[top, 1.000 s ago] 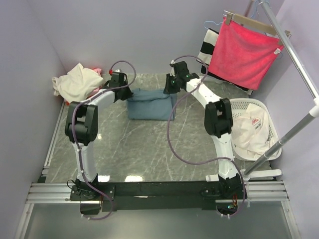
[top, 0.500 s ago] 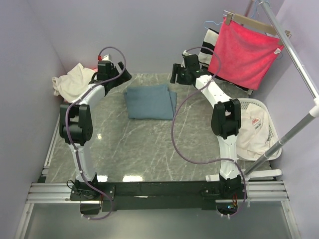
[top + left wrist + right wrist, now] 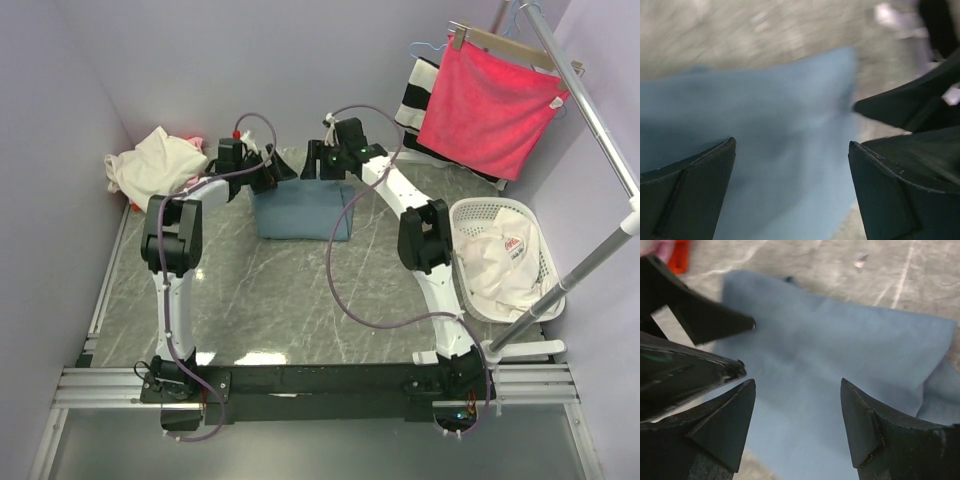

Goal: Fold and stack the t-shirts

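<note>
Now the blue-grey t-shirt (image 3: 300,212) lies folded into a soft, flat rectangle toward the far middle of the table (image 3: 280,300), whose top is a glossy grey-green stone pattern with pale veins. The cloth looks matte and finely woven. One side edge is doubled over into a rounded fold, and a second layer peeks out at the corner in the right wrist view.

Both arms reach to the shirt's far edge and meet there, nearly tip to tip. The left hand (image 3: 791,143) hangs just above the cloth with its jaws spread wide and nothing between them. Its fingers (image 3: 687,195) are dark, wedge-shaped blocks with hard, slightly scuffed edges. The right hand (image 3: 797,383) is likewise parted and empty over the same blue fabric, with the other hand's black tips showing just beside it.

A cream t-shirt (image 3: 155,165) sits in a rumpled heap at the table's far left corner, against the wall. A white t-shirt (image 3: 495,262) with a small red print lies crumpled in a white slatted plastic basket (image 3: 470,210) at the right side.

Behind the basket, a fuzzy pink-red towel (image 3: 490,105) hangs square from a wooden hanger on a metal rail (image 3: 590,110), with a black-and-white striped cloth (image 3: 412,95) just behind it.
</note>
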Robot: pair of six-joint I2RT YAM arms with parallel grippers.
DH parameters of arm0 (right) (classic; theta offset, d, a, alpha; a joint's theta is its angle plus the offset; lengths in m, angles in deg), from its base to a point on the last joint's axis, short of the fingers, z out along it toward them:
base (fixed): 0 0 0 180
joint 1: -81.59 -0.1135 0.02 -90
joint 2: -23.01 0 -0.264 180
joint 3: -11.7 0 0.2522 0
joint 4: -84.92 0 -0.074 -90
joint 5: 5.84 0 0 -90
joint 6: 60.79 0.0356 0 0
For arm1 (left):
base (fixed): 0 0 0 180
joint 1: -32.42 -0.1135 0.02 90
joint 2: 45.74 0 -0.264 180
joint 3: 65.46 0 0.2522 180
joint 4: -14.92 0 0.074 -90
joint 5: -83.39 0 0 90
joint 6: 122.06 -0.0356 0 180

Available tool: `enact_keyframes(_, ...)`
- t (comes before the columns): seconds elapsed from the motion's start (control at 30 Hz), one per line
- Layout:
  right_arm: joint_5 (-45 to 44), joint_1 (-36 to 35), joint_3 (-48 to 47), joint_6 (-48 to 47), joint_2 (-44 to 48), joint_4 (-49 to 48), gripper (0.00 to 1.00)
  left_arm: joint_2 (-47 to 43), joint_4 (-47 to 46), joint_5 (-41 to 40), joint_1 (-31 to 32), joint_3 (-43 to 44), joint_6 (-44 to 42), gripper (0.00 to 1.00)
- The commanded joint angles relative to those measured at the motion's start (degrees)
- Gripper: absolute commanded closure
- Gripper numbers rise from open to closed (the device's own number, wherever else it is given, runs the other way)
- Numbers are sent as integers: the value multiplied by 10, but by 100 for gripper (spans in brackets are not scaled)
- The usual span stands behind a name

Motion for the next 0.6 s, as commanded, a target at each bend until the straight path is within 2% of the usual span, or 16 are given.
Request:
enact_keyframes(0.0,-6,23,-48,20,-52,32,25,23,23,-31,-6,34,-15,1)
enact_keyframes(0.13,-11,46,11,54,-43,38,24,16,42,-80,-13,13,-26,1)
enact_keyframes(0.2,-44,54,61,57,-20,30,25,5,36,-87,-16,-8,-26,1)
enact_keyframes(0.4,-82,67,168,31,71,-33,24,-87,-2,-109,-18,-56,-29,1)
enact_keyframes(0.57,-85,69,202,0,134,-44,23,-162,64,-204,-18,-78,-47,1)
